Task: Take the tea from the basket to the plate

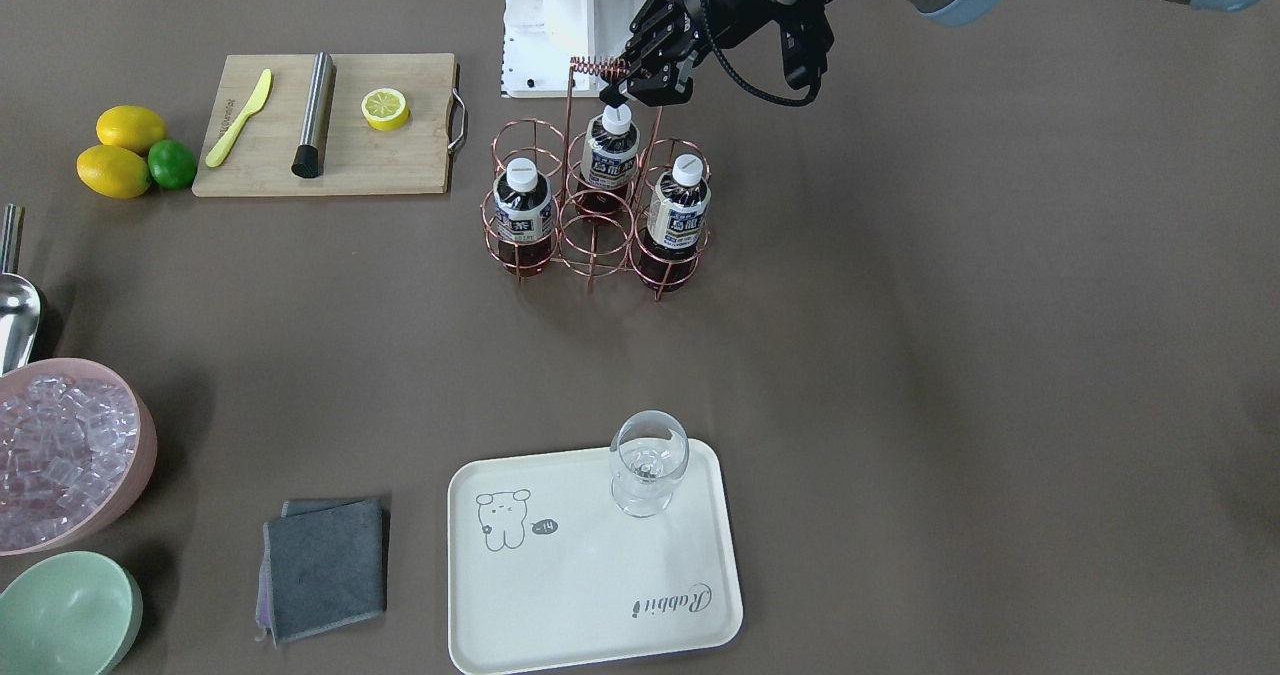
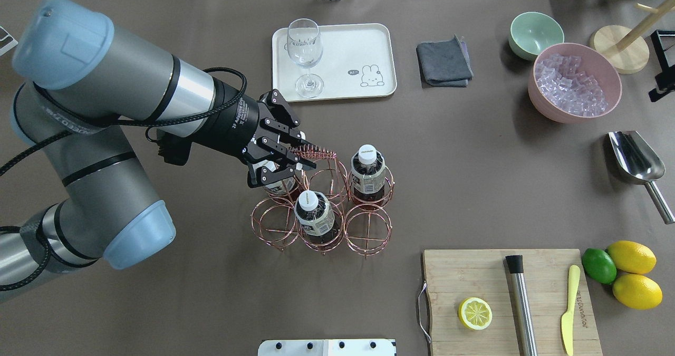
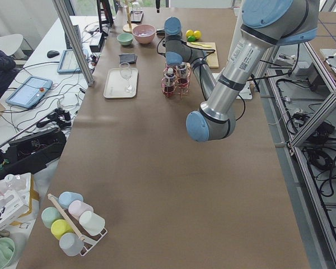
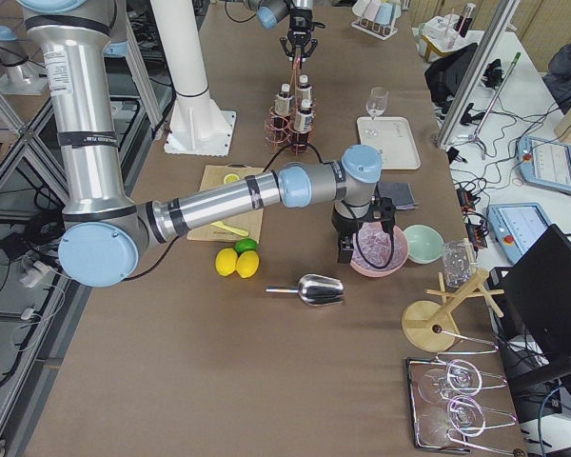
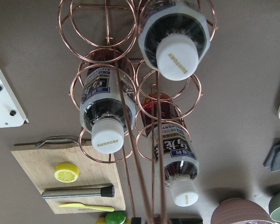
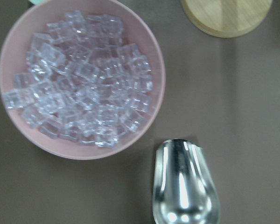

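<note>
Nearest to the robot, on its right, we see the cutting board point(image 2: 543, 292) w/ a lemon half point(image 2: 475, 314), a metal rod point(image 2: 522, 303) & a yellow knife point(image 2: 568, 311) on it. Just beside the board lie two lemons point(image 2: 633, 257) & a lime point(image 2: 598, 265).

Next, approx. mid-table, stands the basket point(image 2: 343, 221). We count three tea bottles, all upright in its rings:
- one point(image 2: 316, 216) in the middle ring of the near row;
- one point(image 2: 368, 172) in the far row, on the robot's right;
- one point(image 1: 678, 210) in the far row, on the robot's left, mostly hidden under the claw in the overhead view.

The left claw point(image 2: 298, 156) hangs above the basket at the level of the coil point(image 2: 319, 151) on the handle, at the coil's left end. Its fingers are nearly closed & grip no bottle. Whether they touch the coil, we cannot tell.

Further out on the right lies the metal scoop point(image 2: 635, 158). The right claw point(image 4: 345, 255) shows only in the two side views, above the rim of the pink bowl point(image 2: 553, 111) of ice. It is spread.

Farthest is the plate point(image 2: 343, 45), well apart from the basket. All the tea is in the basket, and the plate carries only a stemmed glass point(image 2: 305, 55), which stands at the near corner on the robot's left. To the right of the plate come a grey cloth point(image 2: 444, 63), then a green bowl point(image 2: 535, 31) just beside the pink one.
</note>
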{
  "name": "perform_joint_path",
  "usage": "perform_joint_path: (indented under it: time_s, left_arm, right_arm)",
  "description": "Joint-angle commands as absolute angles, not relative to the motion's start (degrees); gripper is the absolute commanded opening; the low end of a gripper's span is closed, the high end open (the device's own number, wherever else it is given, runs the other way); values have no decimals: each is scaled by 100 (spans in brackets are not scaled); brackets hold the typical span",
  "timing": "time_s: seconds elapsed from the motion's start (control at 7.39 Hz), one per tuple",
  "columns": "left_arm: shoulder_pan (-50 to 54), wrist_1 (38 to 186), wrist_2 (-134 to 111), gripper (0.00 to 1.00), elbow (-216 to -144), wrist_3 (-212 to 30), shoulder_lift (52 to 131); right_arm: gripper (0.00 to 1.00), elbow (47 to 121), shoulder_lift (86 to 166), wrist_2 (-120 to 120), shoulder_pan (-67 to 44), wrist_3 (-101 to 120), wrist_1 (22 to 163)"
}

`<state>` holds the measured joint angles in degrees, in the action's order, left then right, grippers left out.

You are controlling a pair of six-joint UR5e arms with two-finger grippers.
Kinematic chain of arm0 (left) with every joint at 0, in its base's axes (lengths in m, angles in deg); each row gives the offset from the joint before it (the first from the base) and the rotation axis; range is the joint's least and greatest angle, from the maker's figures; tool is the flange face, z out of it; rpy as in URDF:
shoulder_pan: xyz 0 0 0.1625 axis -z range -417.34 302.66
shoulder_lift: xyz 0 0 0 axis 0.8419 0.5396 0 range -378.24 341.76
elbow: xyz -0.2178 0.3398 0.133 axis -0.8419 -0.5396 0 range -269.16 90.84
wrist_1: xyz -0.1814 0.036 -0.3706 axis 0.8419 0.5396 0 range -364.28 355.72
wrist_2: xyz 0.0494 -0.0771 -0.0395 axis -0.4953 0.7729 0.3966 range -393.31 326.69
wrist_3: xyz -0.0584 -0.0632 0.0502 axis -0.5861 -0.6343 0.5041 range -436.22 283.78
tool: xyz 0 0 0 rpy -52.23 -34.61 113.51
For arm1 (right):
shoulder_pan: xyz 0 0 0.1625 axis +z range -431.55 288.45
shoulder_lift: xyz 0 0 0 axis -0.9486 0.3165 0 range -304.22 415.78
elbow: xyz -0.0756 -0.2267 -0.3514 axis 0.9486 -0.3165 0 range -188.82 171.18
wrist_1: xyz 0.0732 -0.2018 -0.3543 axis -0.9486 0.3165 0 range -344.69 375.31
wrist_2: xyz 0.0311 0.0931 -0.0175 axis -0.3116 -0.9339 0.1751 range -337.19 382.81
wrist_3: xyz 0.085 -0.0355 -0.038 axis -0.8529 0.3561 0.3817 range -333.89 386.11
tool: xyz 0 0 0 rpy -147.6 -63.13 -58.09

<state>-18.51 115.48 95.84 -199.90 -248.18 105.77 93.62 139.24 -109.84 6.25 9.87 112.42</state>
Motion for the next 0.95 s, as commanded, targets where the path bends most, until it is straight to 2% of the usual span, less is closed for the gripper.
perform_joint_path:
  time_s: [0.0,0.27,0.54,0.81]
  left_arm:
    - [-1841,11638,9589,0,-19990,-24980,10604]
    - [-1841,11639,9589,0,-19990,-24981,10604]
    - [-1841,11639,9589,0,-19981,-24981,10595]
    - [-1841,11648,9589,0,-19981,-24981,10586]
  right_arm:
    - [100,9830,13157,-10991,-400,-1219,11217]
    - [100,9937,12674,-10701,-1018,-1458,11505]
    - [99,9946,11866,-10806,-1247,-1615,12435]
    - [99,10025,11408,-10719,-1896,-3042,12447]
